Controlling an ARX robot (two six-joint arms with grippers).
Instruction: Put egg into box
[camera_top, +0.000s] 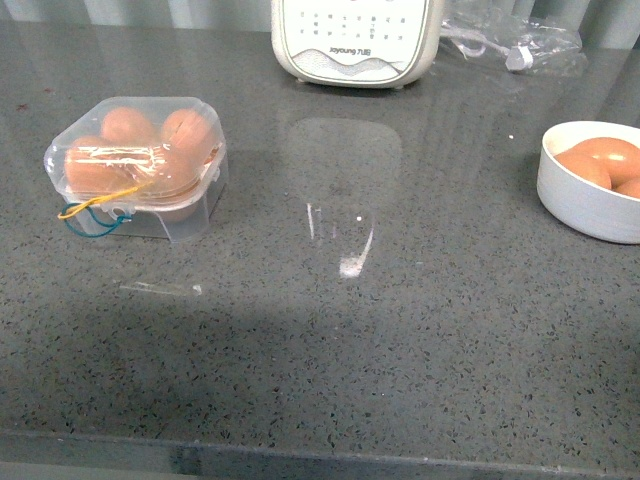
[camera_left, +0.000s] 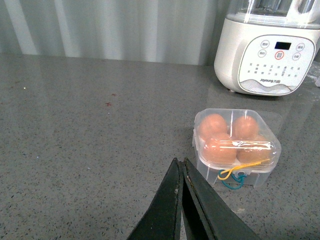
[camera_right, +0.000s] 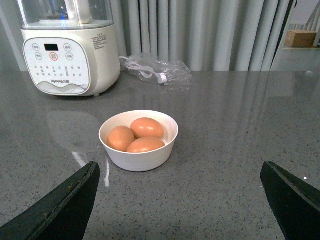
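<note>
Grey speckled stone forms the surface (camera_top: 330, 350), and its near edge is left bare in the front view, where neither arm is seen. The left tool (camera_left: 181, 172) is shown pressed narrow, fingertips together and holding nothing, poised just short of the box (camera_left: 236, 146). The right tool (camera_right: 180, 185) is spread wide and empty, aimed at a white bowl (camera_right: 139, 156) near the right edge.

Toward the left edge the box is found with its clear lid lowered over four brown eggs, yellow and blue cords trailing at its front. All four slots are judged filled, so the packing looks finished. Three more eggs, one marked here as the egg (camera_right: 146, 127), are kept in the bowl. At the far edge a white appliance (camera_top: 355, 40) and a clear plastic bag (camera_right: 157, 70) are set.
</note>
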